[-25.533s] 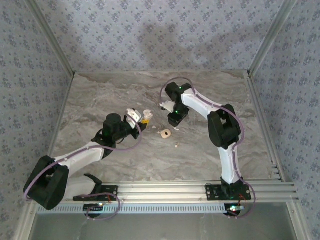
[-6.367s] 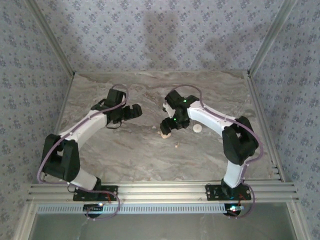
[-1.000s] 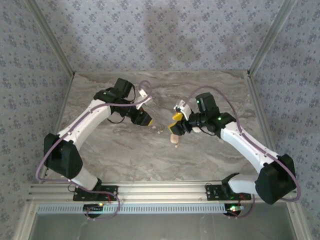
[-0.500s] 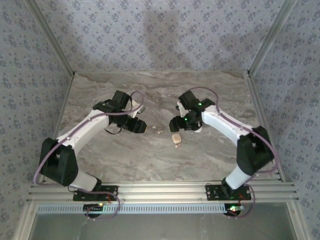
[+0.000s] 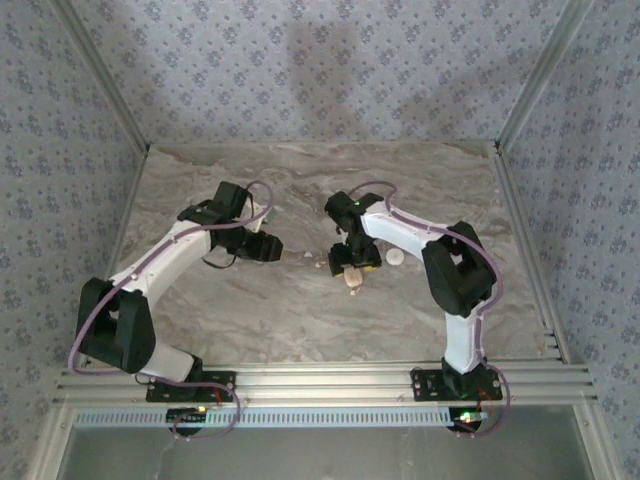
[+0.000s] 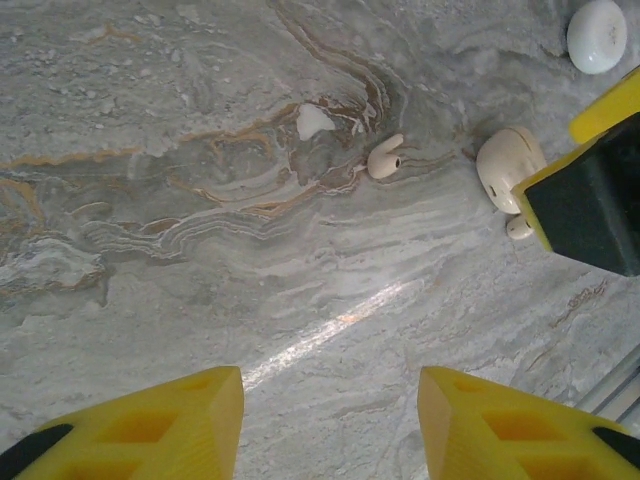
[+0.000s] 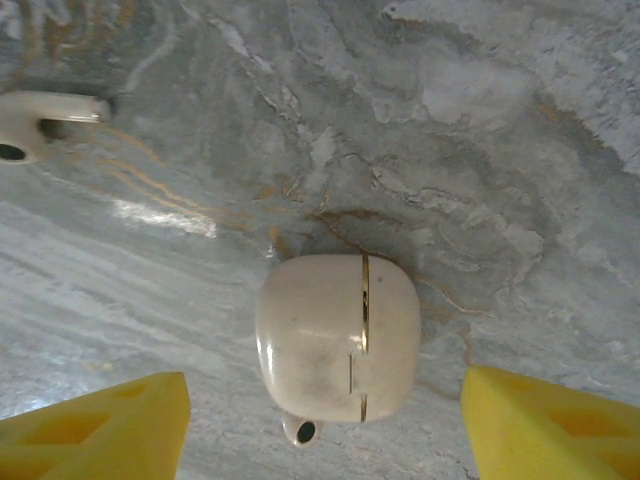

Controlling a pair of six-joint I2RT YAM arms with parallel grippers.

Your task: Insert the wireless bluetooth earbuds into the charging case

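Observation:
The charging case (image 7: 338, 335) lies on the marble, a pale peach rounded square with a thin gold seam; it looks closed. One earbud (image 7: 300, 430) touches its near edge. A second earbud (image 7: 40, 125) lies apart at the upper left. My right gripper (image 7: 325, 440) hangs open just above the case, one finger on each side, touching nothing. In the left wrist view, the loose earbud (image 6: 385, 158) and the case (image 6: 508, 158) lie well ahead of my open left gripper (image 6: 330, 430). From above, the case (image 5: 352, 277) sits just below the right gripper (image 5: 350, 257); the left gripper (image 5: 264, 246) is further left.
A plain white round disc (image 5: 396, 257) rests on the marble right of the right gripper, also the disc (image 6: 597, 35) in the left wrist view. A pale fleck (image 6: 314, 122) lies near the loose earbud. Aluminium frame rails (image 5: 330, 380) run along the near edge.
The right arm has folded in and its gripper has shifted slightly nearer, over the case. The left gripper has drawn back a little to the left. Case and earbuds have stayed put.

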